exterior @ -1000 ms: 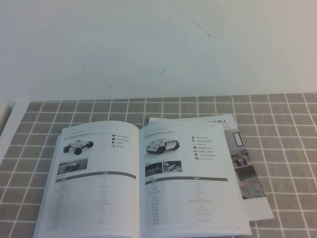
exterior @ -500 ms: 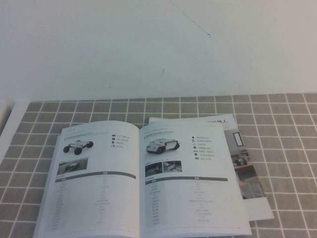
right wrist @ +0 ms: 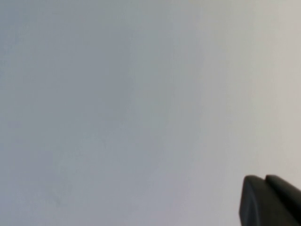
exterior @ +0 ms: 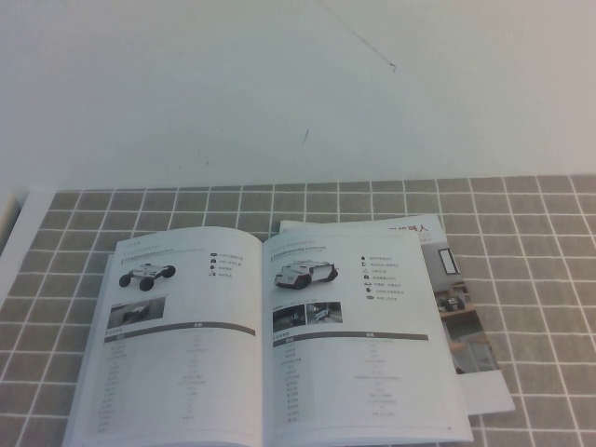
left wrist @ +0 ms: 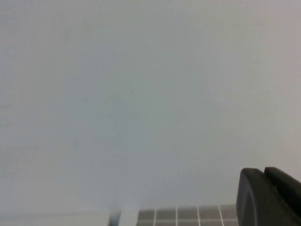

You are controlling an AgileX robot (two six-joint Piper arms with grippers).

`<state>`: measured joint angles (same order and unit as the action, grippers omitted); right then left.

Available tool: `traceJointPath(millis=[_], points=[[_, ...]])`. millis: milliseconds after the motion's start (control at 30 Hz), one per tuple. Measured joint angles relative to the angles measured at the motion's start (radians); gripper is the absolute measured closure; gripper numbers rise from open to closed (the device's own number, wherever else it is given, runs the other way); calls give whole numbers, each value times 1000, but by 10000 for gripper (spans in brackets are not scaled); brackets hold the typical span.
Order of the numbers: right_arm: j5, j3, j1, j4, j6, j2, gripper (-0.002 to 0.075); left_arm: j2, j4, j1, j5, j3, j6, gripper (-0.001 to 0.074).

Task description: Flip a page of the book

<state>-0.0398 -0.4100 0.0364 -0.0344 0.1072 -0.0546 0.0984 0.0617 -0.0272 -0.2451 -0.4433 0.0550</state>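
The book (exterior: pixel 261 335) lies open on the grey tiled mat (exterior: pixel 545 279) in the high view. Its right-hand leaf, the page (exterior: pixel 368 345), shows a low white-and-black vehicle, two small photos and a dark-barred table, and lies flat. The left leaf (exterior: pixel 177 326) shows a four-wheeled rover. Neither arm shows in the high view. My left gripper (left wrist: pixel 263 170) shows in its wrist view with its dark fingers pressed together, empty, facing a pale wall above a strip of mat. My right gripper (right wrist: pixel 265 178) is likewise shut and empty, facing only pale wall.
A colourful room-photo leaflet with red characters (exterior: pixel 466 312) lies under the book's right side, sticking out to the right. A white surface edge (exterior: pixel 7 219) shows at the far left. The pale wall (exterior: pixel 298 84) stands behind the mat.
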Motion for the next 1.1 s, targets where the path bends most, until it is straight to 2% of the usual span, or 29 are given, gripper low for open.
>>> traceJointPath(millis=[133,267,400,500,600,833,1100], points=[[-247,-90,0,65,2,-146,727,100,20,0,-63,-12,-49,737],[-358,-123,0,120,31,-315,727,249,55,17,-107,-13,-69,737],[-363,-123,0,171,117,-504,728,391,165,68,-107,-13,-71,737],[-297,-125,0,213,183,-639,728,501,281,104,-101,-13,-71,737],[-272,-144,3,254,208,-761,728,629,387,152,-56,-13,-2,737],[-293,-206,68,374,247,-976,728,954,436,240,-95,-143,118,737],[-407,-293,158,645,507,-1225,728,1293,460,270,-104,-351,220,737]])
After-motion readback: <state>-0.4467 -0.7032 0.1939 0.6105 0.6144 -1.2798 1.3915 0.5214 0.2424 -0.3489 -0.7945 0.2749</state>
